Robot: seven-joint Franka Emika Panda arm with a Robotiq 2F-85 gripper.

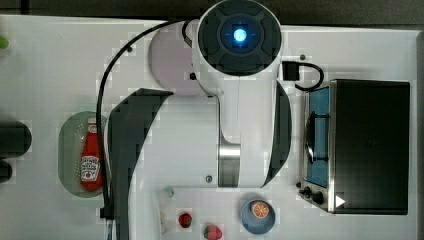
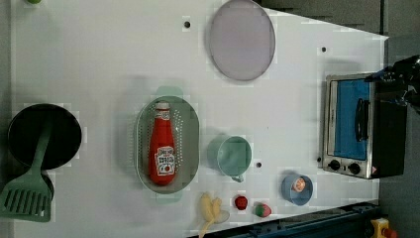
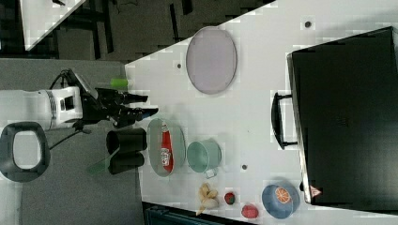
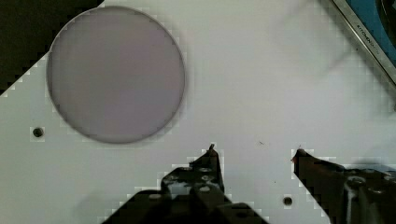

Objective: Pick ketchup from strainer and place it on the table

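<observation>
The ketchup [image 1: 91, 157] [image 2: 162, 148] [image 3: 166, 150], a red bottle, lies on its side inside the pale green oval strainer [image 1: 67, 150] [image 2: 190, 148] [image 3: 155, 140] on the white table [image 1: 50, 75] [image 2: 99, 64] [image 4: 243, 93]. My gripper [image 4: 256, 150] is open, with nothing between its fingers. It hangs high above the bare table beside a lavender plate, well away from the strainer. In the right view the gripper [image 3: 149, 105] shows at the end of the white arm, up and left of the strainer.
A lavender plate [image 4: 114, 74] [image 2: 241, 39] lies at the back. A toaster oven [image 1: 367, 145] [image 2: 359, 126] stands at one end. A green cup [image 2: 233, 156], a blue bowl [image 2: 297, 188], strawberries [image 2: 241, 202], a banana [image 2: 212, 210], a black utensil holder and a green spatula [image 2: 27, 198] lie around the strainer.
</observation>
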